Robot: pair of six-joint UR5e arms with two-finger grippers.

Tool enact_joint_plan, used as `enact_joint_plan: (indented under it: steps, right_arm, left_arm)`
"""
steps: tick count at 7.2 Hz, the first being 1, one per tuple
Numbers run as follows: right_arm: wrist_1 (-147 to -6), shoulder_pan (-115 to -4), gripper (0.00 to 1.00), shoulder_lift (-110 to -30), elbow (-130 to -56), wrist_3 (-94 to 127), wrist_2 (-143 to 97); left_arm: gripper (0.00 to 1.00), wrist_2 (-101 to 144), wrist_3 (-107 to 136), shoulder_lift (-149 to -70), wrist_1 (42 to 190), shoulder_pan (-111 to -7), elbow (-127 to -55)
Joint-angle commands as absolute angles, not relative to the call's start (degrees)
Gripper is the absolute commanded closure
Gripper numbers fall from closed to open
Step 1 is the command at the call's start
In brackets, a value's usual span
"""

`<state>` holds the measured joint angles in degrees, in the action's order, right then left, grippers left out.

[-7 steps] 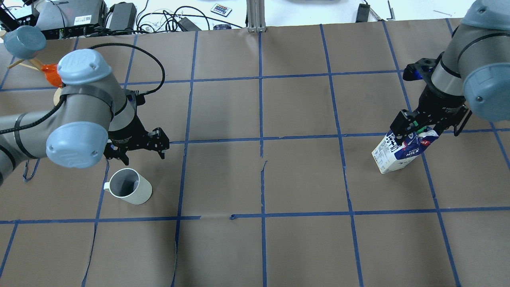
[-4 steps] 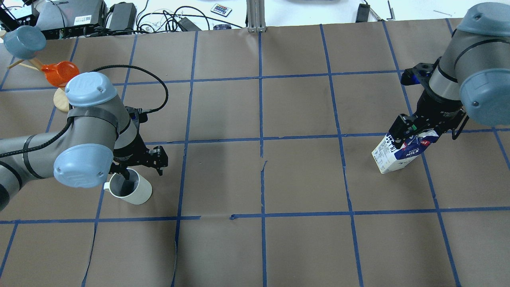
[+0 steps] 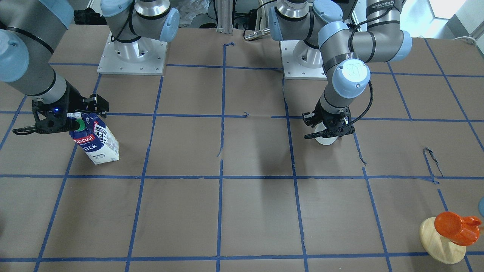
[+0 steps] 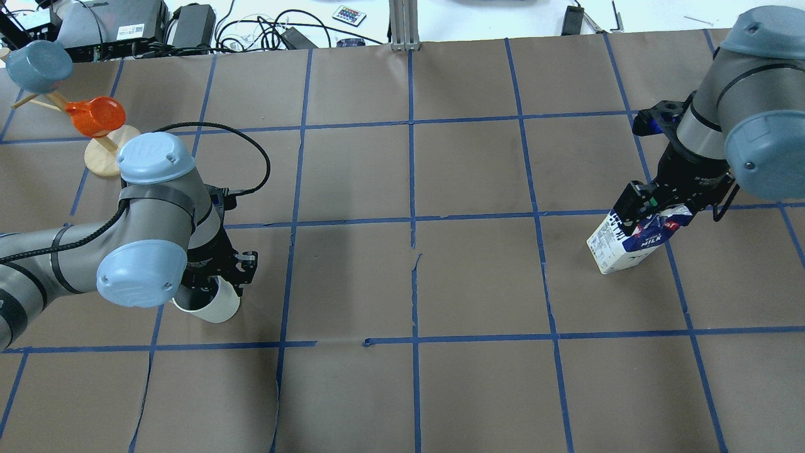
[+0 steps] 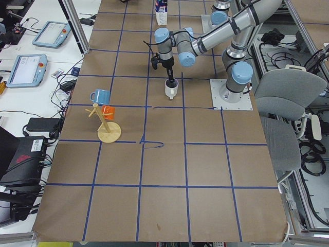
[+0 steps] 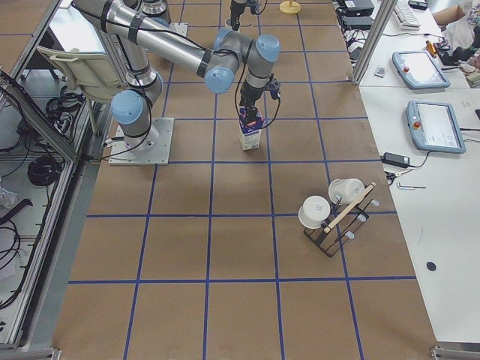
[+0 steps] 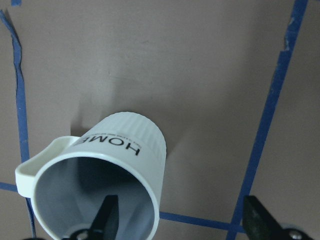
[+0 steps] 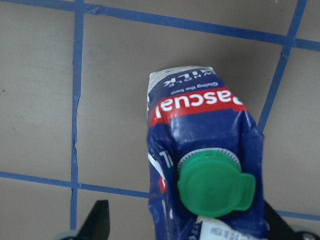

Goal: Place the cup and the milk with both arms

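The white cup (image 4: pixel 220 307) with "HOME" lettering stands upright on the table's left side; it also shows in the left wrist view (image 7: pixel 125 145) and the front view (image 3: pixel 326 140). My left gripper (image 4: pixel 215 282) is open and down over the rim, one finger (image 7: pixel 107 217) inside the cup and the other outside, well apart from the wall. The blue and white milk carton (image 4: pixel 619 248) with a green cap (image 8: pixel 212 187) stands on the right. My right gripper (image 4: pixel 651 211) is open around the carton's top (image 8: pixel 200 125), with a gap at one finger.
An orange cup (image 4: pixel 95 116) and a blue cup (image 4: pixel 34 63) hang on a wooden stand (image 4: pixel 107 160) at the far left. A rack with white cups (image 6: pixel 330 210) stands beyond the carton. Cables and devices (image 4: pixel 188 25) lie past the far edge.
My left arm has moved toward the near edge and down, so one finger is now inside the cup. My right gripper has stayed at the carton's top.
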<state>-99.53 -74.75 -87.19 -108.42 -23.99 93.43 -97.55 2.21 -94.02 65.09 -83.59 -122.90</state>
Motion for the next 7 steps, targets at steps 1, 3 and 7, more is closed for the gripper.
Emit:
enact_joint_plan:
  steps: [1,3,7]
  right_arm:
    - [-100.0,-74.7,0.00,-87.2,-108.4,-24.0,93.3]
    - [-103.3,-74.7,0.00,-87.2,-108.5,-24.0,93.4]
    - [-103.4,-74.8,0.00,-87.2,-108.7,-24.0,92.8]
  left_arm:
    - [1.00,-98.1,2.4,-94.0,65.1,-83.6,-122.7]
    - [1.00,-98.1,3.3,-93.8,65.7,-83.7,-121.8]
    - [1.00,-94.7,12.3,-97.1,71.6,-84.2,-109.3]
